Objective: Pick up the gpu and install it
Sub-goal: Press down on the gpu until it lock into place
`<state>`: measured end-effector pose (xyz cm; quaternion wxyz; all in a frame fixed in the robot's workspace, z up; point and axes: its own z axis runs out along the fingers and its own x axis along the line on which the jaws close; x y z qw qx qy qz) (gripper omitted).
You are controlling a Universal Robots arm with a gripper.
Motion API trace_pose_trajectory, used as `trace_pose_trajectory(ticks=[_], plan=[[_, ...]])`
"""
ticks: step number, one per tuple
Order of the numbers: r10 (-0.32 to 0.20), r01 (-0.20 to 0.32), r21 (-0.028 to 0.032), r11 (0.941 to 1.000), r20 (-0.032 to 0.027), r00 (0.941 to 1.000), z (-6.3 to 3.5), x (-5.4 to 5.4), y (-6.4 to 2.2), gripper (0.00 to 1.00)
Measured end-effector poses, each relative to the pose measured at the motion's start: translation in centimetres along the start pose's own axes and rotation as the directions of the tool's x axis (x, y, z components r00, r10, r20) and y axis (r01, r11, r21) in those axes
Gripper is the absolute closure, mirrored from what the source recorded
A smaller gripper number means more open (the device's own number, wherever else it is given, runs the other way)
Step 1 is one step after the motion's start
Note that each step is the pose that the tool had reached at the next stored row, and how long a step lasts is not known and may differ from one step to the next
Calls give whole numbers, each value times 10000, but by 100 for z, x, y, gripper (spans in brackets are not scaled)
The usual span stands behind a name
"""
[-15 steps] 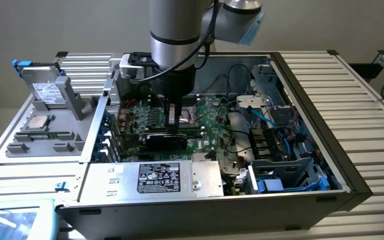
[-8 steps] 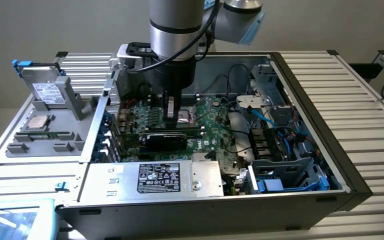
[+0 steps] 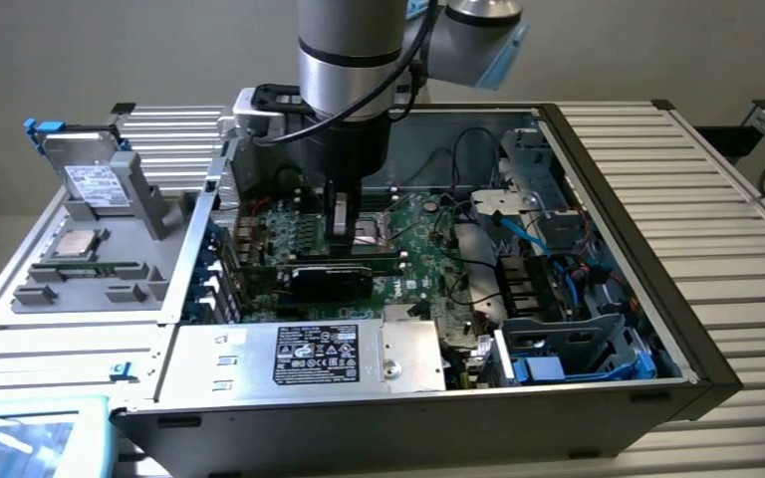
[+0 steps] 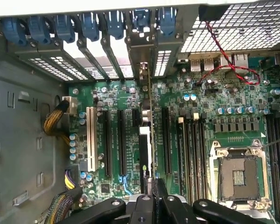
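The gripper (image 4: 154, 196) is shut on nothing above the gpu (image 4: 147, 140), which stands upright on edge in an expansion slot near the motherboard's (image 4: 205, 116) middle, bracket toward the case's rear wall; light, stiff, fragile, it seems best gripped by shroud and edges, never components.

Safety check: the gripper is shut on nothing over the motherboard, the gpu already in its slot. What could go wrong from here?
1. The gpu stands edge-on between black slots. If the gripper comes down slightly off, it could strike the gpu.
2. Its bracket end sits close to the blue latches and may catch there.
3. Loose cables lie near the arm and could snag.
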<state>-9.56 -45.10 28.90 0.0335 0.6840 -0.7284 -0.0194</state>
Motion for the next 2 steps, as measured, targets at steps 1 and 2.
trace_pose_trajectory(ticks=[1,2], plan=[[0,0,0,10000,1,10000,0,0,0,88],[0,0,0,10000,0,10000,0,0,0,88]])
